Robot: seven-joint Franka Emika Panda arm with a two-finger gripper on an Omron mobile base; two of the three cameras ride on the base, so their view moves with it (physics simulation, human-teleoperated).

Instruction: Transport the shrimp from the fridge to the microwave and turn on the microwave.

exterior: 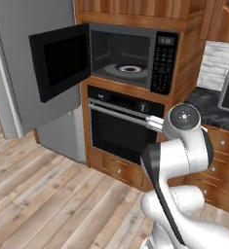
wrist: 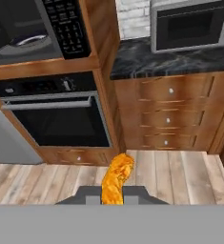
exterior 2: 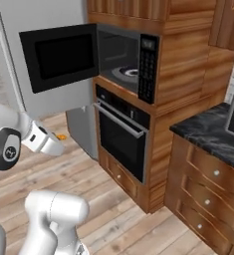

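while the pincer (wrist: 114,198) is clenching the shrimp (wrist: 116,179) low above the wooden floor (wrist: 180,176), the microwave (exterior: 130,58) is waiting above with its door (exterior: 60,61) hanging open. i think the tiny shrimp is risking a slip during the lift, or a bump against that door.

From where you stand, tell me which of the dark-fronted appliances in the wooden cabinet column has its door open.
The microwave, the upper one: its door is swung out to the left, showing the round turntable. The oven below it is shut, bar handle flat against its front.
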